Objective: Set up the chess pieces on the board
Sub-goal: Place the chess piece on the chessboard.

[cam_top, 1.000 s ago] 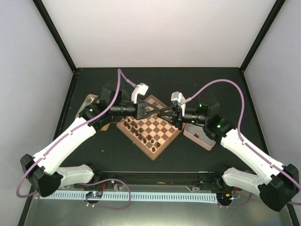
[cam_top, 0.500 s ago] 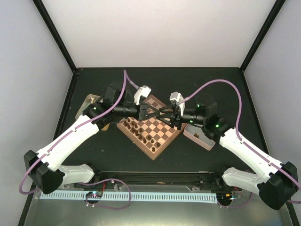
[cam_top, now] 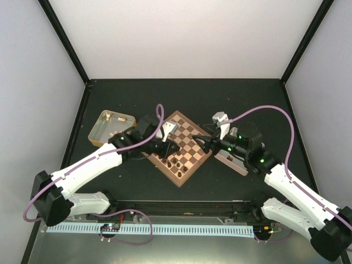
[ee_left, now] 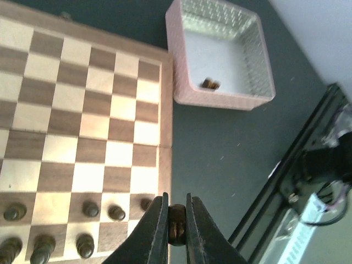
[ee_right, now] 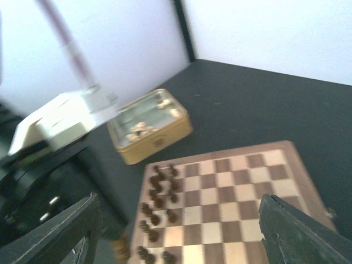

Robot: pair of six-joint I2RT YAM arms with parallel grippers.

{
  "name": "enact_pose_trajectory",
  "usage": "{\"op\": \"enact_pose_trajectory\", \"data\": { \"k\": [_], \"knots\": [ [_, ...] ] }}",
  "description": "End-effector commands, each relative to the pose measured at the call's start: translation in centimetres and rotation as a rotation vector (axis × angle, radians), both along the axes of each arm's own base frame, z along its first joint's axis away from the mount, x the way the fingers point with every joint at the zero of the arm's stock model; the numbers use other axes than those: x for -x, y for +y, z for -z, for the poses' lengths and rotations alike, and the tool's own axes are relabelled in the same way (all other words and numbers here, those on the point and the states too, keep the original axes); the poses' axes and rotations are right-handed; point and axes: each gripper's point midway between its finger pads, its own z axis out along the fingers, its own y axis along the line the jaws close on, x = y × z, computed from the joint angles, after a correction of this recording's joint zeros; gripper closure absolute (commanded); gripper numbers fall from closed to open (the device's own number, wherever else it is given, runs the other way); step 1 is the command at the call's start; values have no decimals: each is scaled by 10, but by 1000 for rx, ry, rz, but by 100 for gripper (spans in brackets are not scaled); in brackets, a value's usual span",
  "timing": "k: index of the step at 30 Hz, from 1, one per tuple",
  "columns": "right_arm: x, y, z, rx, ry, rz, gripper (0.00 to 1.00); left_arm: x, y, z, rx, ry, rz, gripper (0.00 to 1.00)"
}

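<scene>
Grip looks firm: left end effector [ee_left: 176,235] clenched on a dark brown chess piece [ee_left: 177,224] over the board's [ee_left: 165,104] squares, beside the near-left rows of dark pieces [ee_left: 89,209], so lower it upright onto an empty square, right end effector [cam_top: 204,142] released wide.

Smooth, satin-finished wood makes up my board [ee_left: 82,126], tan and dark checks inside a reddish rim; the chess pieces [ee_left: 91,209] are dark wood with a faint sheen. The table [ee_left: 220,159] beneath is matt black. The gold tray [ee_right: 159,142] looks like glossy metal, the pink tray [ee_left: 220,100] finely textured outside and mirror-bright on its inner walls. My left gripper [ee_left: 176,209] has matt black fingers, seemingly plastic.
</scene>
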Motion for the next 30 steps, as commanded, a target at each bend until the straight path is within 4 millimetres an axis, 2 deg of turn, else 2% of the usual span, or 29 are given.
{"op": "enact_pose_trajectory", "data": {
  "k": [1, 5, 8, 13, 23, 30],
  "knots": [
    [-31, -34, 7, -9, 23, 289, 21, 2, 4, 11, -49, -136, 1, 98],
    [-35, -42, 13, -25, 39, 345, 21, 14, 7, 35, -134, -156, 18, 98],
    [-36, -43, 16, -30, 45, 358, 21, 21, 3, 46, -177, -149, 31, 98],
    [-37, -44, 21, -27, 54, 369, 21, 23, 2, 70, -218, -131, 15, 99],
    [-36, -48, 25, -13, 50, 380, 21, 21, 6, 97, -270, -115, -1, 98],
    [-38, -47, 25, -5, 50, 378, 21, 19, 1, 115, -295, -84, 5, 97]
  ]
}}
